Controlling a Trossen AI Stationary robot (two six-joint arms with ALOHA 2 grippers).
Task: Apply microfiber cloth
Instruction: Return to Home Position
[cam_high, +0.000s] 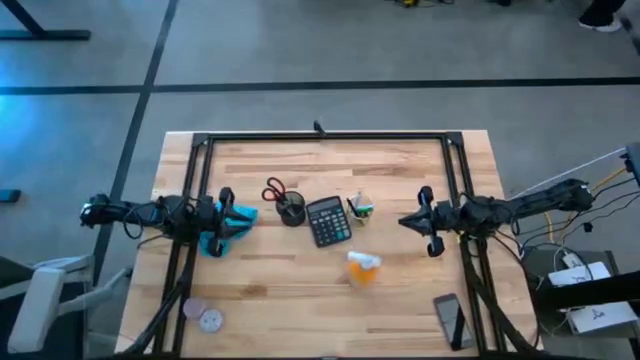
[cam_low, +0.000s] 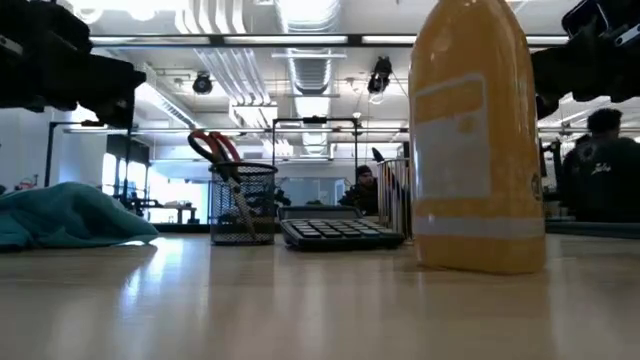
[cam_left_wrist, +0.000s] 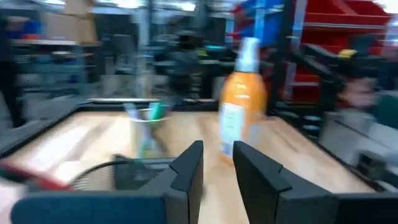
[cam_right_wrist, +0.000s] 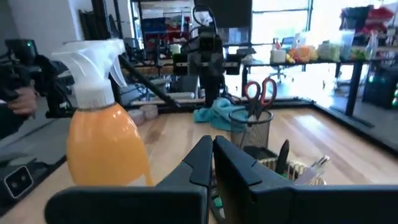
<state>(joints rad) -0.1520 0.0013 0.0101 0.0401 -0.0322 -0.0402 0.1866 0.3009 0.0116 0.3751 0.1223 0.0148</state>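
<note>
Nearest the front edge of the light wooden plank table (cam_high: 300, 300): a dark, flat rectangular cellphone (cam_high: 450, 318) at the right corner, and 2 small pale round discs (cam_high: 210, 320) toward the left corner, too small to identify.

Next in, just right of centre: an orange plastic spray bottle (cam_low: 478, 140) with a white trigger head, standing upright and apart from everything else.

Behind it, in 1 row across the middle: a black rectangular calculator (cam_high: 328, 220) lying flat, and just to its left a black wire-mesh cup (cam_low: 243, 203) holding red-handled scissors (cam_low: 213, 146), handles up.

Farther left in the same row: the soft turquoise-blue microfiber cloth (cam_low: 70, 215), bunched in a low heap on the tabletop at the middle left, well apart from the cellphone.

Over the cloth: the left gripper (cam_left_wrist: 217, 148), raised clear of the fabric and pointing toward the table's centre, its 2 dark fingers parted by a narrow gap with nothing between.

On the opposite side, at the same depth: the right gripper (cam_right_wrist: 211, 144), hanging above the tabletop and pointing inward toward bottle and cup, fingers pressed together on nothing.

Beyond the table: a black frame rail (cam_high: 320, 135), then a workshop with ceiling lights and a person (cam_low: 603, 170) in a dark top at the far right.
</note>
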